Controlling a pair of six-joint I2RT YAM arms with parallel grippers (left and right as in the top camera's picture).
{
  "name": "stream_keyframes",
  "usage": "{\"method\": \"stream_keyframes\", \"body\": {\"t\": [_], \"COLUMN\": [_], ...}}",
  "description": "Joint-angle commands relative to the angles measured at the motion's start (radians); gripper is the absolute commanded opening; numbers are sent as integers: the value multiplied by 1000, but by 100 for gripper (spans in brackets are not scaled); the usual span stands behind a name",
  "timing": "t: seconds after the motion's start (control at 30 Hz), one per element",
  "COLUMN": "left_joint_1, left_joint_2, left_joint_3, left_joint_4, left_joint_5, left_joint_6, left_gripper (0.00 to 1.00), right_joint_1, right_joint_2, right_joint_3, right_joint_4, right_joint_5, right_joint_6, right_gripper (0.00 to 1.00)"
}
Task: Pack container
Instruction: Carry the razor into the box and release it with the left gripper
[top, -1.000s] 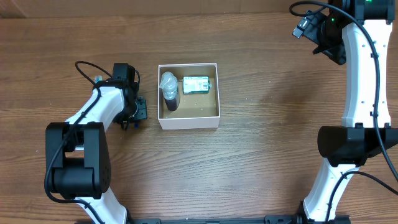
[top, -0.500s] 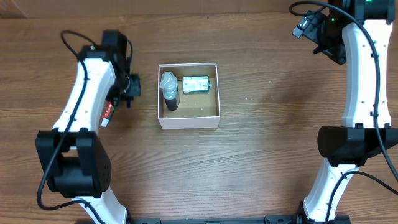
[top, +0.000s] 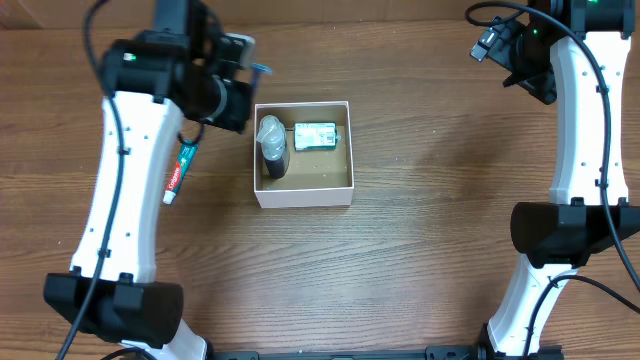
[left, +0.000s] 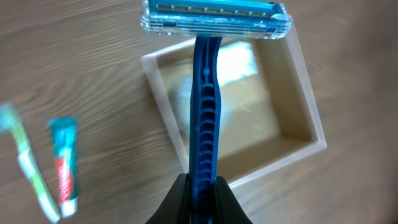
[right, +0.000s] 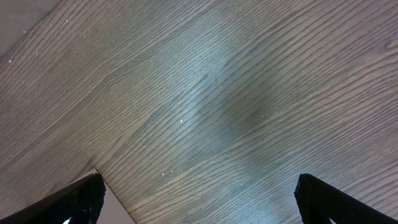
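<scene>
Two views are disagreeing on detail: the left wrist camera is rendering the inside of the container (left: 273, 121) as a pale blur, with the razor (left: 204, 99) crossing in front of it, while the overhead view is showing the contents plainly, a clear-capped dark spray bottle (top: 272, 147) lying along the left wall and a green-labelled packet (top: 315, 135) at the back. The container (top: 320, 175) is sitting left of centre on the wooden table (top: 420, 250), opening facing up; being square, it is presenting no long axis, and its walls are running roughly parallel to the table edges. The left gripper (left: 202, 186) is clamping the blue razor handle, head pointing away from the fingers, above the container's far-left corner; overhead, the left gripper (top: 238, 78) is largely masking the razor. The toothpaste tube (top: 179, 172) is lying on the table left of the container. Only the wrist view is showing a green toothbrush (left: 28, 165), heavily blurred, beside it. The right gripper (right: 199, 202) is hanging over bare wood at the far right, fingers spread wide and cut off by the frame.
</scene>
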Motion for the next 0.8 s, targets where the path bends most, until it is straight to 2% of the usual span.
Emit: {"method": "stream_keyframes", "body": {"t": [0.0, 0.23, 0.4, 0.6, 0.67, 0.77], "left_joint_1": [-119, -237, -239, -239, -238, -238], "left_joint_2": [-24, -22, -21, -21, -21, -21], "left_joint_3": [12, -154, -327, -476, -482, -482], "left_joint_4": [-29, 19, 110, 263, 273, 283], "left_joint_5": [75, 72, 47, -40, -43, -51], "left_joint_6": [233, 375, 434, 440, 433, 432], "left_gripper": [4, 5, 5, 7, 9, 24], "right_joint_1": [-2, -2, -2, -2, -2, -2], "right_joint_2": [-9, -9, -9, -9, -9, -9], "right_joint_3": [15, 15, 15, 15, 15, 15], "right_joint_4": [3, 3, 3, 3, 3, 3], "right_joint_5": [-1, -1, -1, -1, -1, -1], "right_joint_6": [0, 0, 0, 0, 0, 0], "right_gripper": [100, 100, 100, 100, 100, 100]}}
